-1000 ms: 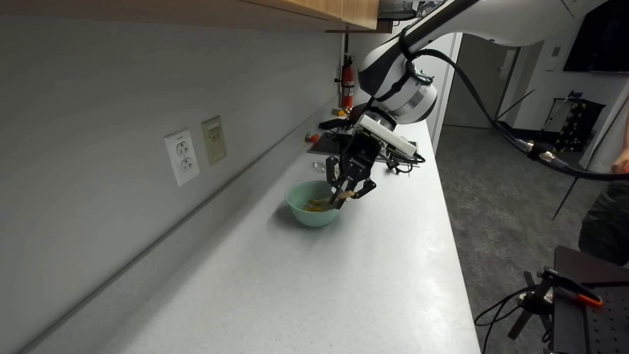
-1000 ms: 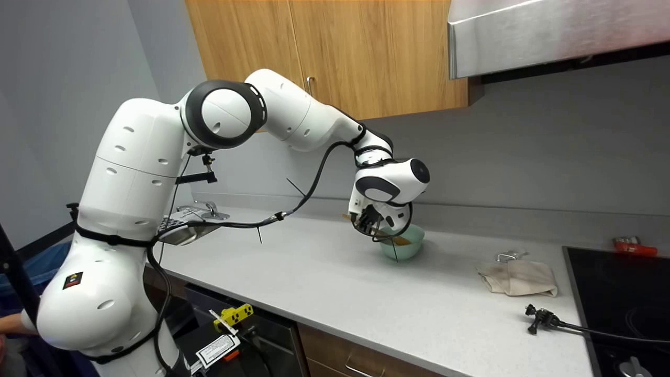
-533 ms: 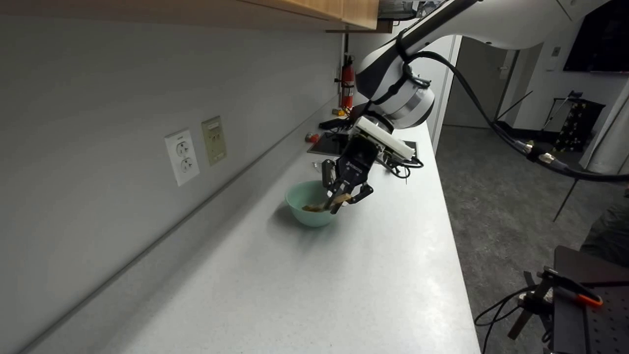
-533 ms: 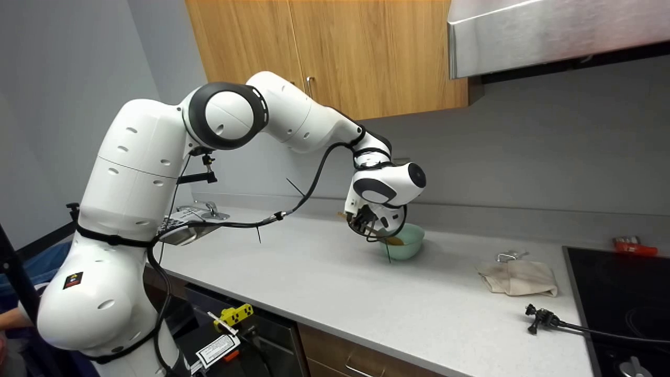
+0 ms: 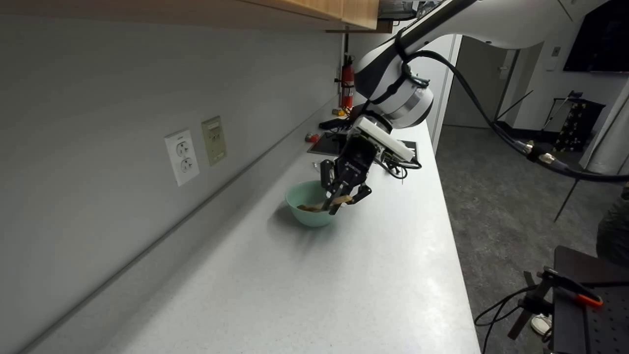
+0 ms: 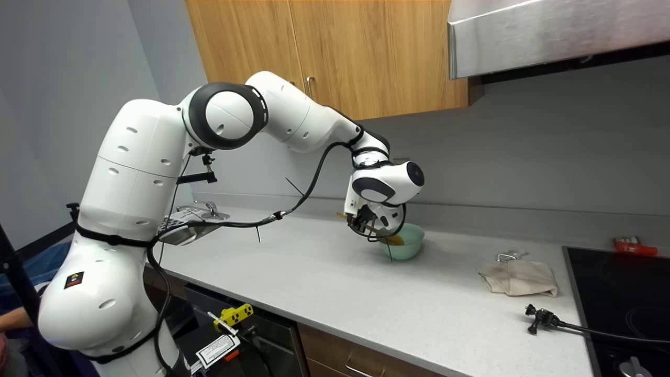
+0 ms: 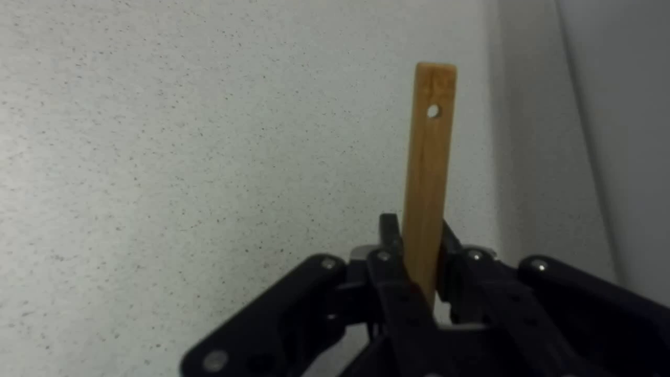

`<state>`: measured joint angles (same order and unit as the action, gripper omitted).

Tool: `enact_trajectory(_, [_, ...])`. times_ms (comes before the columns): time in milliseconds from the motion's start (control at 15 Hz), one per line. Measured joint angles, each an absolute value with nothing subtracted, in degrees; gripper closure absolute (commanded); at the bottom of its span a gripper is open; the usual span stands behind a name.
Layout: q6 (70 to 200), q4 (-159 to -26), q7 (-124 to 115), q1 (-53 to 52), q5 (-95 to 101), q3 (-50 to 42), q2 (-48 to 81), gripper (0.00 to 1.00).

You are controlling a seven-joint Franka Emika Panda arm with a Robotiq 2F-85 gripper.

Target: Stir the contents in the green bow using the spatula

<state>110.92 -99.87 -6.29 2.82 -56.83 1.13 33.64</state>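
The gripper [image 7: 420,234] clamps the wooden spatula [image 7: 429,162], likely light and stiff, by its handle, probably the surest place to hold.

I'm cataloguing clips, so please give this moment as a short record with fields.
Tool: wooden spatula, hole near one end
Grip: gripper closed on the spatula
Spatula's other end: inside the green bowl
Bowl: upright on the countertop
Contents: cannot be made out clearly
Nearby: folded cloth, close to the cooktop but apart
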Motion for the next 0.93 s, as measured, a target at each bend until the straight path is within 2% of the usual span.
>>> enact_trajectory(933, [111.9, -99.8, -6.6, 2.1, -55.5, 0.4, 33.9, 0.96])
